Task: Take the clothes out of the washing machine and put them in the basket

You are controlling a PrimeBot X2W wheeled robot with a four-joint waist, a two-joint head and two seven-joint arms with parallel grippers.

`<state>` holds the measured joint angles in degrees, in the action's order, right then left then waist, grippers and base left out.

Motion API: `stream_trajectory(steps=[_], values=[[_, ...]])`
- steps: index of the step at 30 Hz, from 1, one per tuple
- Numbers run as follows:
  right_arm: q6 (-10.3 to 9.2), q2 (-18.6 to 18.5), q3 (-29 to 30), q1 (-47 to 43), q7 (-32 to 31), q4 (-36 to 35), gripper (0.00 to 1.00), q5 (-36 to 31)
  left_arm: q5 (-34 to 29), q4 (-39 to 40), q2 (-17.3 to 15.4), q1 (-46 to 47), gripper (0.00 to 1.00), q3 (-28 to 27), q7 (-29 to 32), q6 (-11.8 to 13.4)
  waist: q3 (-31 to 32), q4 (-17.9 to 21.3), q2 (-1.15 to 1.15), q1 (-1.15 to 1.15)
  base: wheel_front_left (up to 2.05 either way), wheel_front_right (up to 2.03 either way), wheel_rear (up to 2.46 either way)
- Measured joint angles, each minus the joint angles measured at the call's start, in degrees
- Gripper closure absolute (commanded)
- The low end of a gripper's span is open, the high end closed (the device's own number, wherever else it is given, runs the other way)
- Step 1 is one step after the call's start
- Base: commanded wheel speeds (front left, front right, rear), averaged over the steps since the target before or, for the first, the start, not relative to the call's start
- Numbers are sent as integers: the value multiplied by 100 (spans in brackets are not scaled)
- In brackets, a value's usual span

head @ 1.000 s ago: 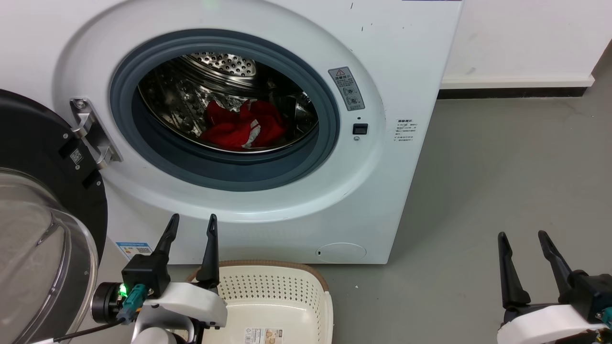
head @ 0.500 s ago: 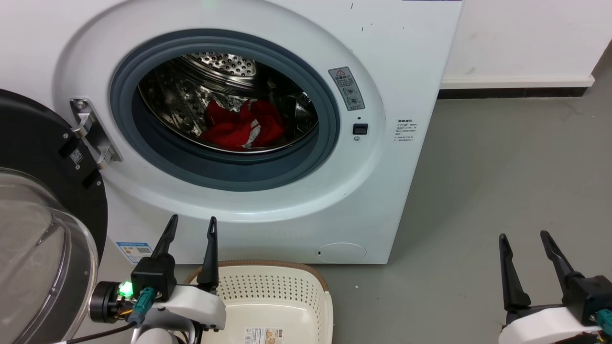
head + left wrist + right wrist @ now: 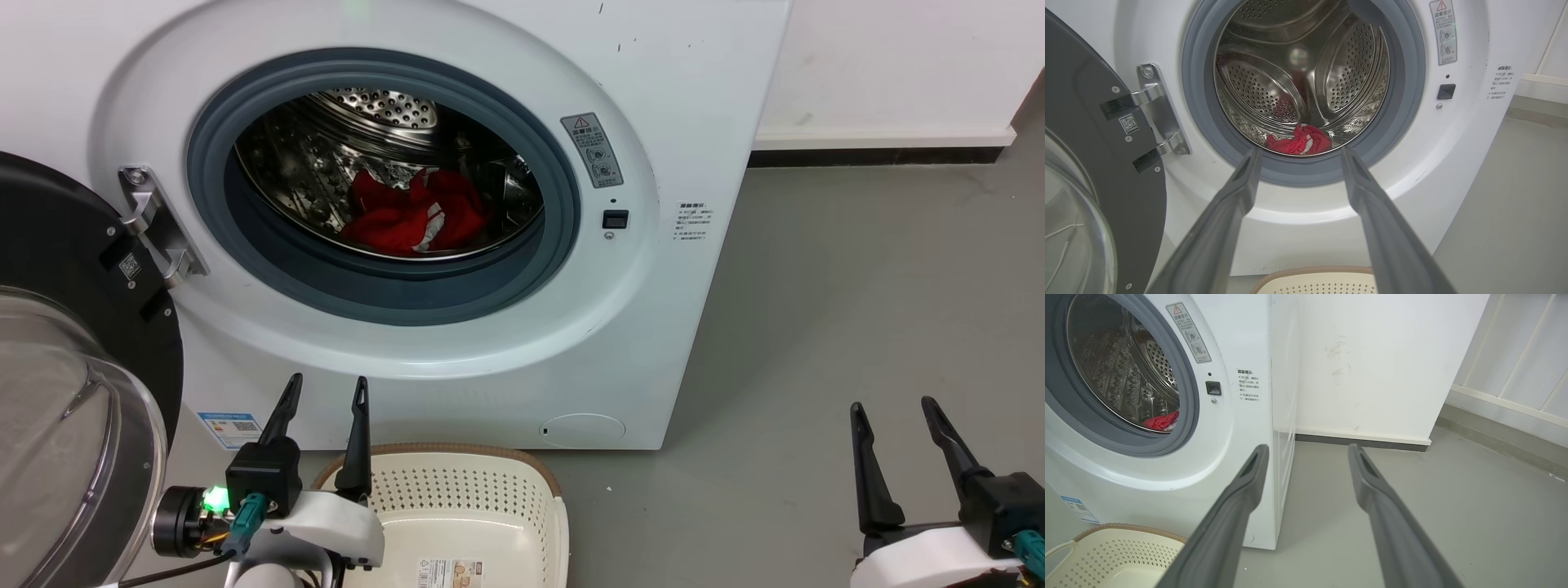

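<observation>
So far none of the work shows as done: the clothes (image 3: 412, 216) lie in a red heap at the bottom of the drum of the washing machine (image 3: 490, 392), behind the grey porthole rim. Its door (image 3: 57, 245) stands swung wide to the left, leaving the opening free. The basket (image 3: 457, 451) sits on the floor (image 3: 816, 310) just in front of the machine, below the porthole, and what shows of its inside holds no fabric. The left claw (image 3: 326, 380) hovers beside the basket's left end, fingers spread and holding nothing, pointed toward the opening. The right claw (image 3: 891, 404) hangs well off to the right over the floor, also spread and empty. I judge the task to be at its start: reaching in, gripping the heap, carrying it out and dropping it in the basket all remain.
</observation>
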<state>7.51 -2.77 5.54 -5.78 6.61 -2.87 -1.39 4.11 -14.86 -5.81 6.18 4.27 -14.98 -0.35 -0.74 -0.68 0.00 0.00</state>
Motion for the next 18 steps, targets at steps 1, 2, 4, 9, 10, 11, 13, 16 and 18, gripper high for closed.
stream_trajectory(steps=[1, 2, 4, 9, 10, 11, 13, 16, 18], values=[[0, 0, 1, 0, 0, 1, 0, -1, -1, -3, 3, 2, 0, -5, 0, -7, -3, 1, 0, 0, 0, 0, 0], [0, 0, -3, 1, 0, 3, 0, -1, -1, -5, 4, 4, 0, -13, -1, -9, -6, 2, 0, 0, 0, 0, 0], [0, 0, -11, 1, 16, 3, 0, 0, -8, -11, 9, 5, 0, -25, 0, -9, -11, 5, 0, 0, 0, 0, 0], [0, -1, -37, 14, 41, -11, 0, 9, -29, -54, 10, 61, 0, -78, -1, -8, -55, 29, 0, 0, 0, 0, 0], [0, -1, -44, 24, 41, -21, 0, 20, -29, -71, 10, 98, 0, -91, -1, -1, -78, 38, 0, 0, 0, 0, 0], [0, -1, -52, 38, 42, -27, 0, 24, -29, -92, 11, 147, 0, -99, -1, 9, -106, 50, 0, 0, 0, 0, 0], [-1, -1, -63, 91, 42, -43, 0, 40, -19, -171, 2, 296, 0, -126, -1, 1, -176, 82, 0, 0, 0, 0, 0], [0, -1, -97, 178, 49, -68, 0, 63, 2, -322, -53, 615, 0, -156, -1, -18, -313, 162, 0, 0, 0, 0, 0], [0, -1, -107, 235, 76, -70, 0, 101, 21, -499, -98, 886, 0, -174, -1, -65, -428, 235, 0, 0, 0, 0, 0]])
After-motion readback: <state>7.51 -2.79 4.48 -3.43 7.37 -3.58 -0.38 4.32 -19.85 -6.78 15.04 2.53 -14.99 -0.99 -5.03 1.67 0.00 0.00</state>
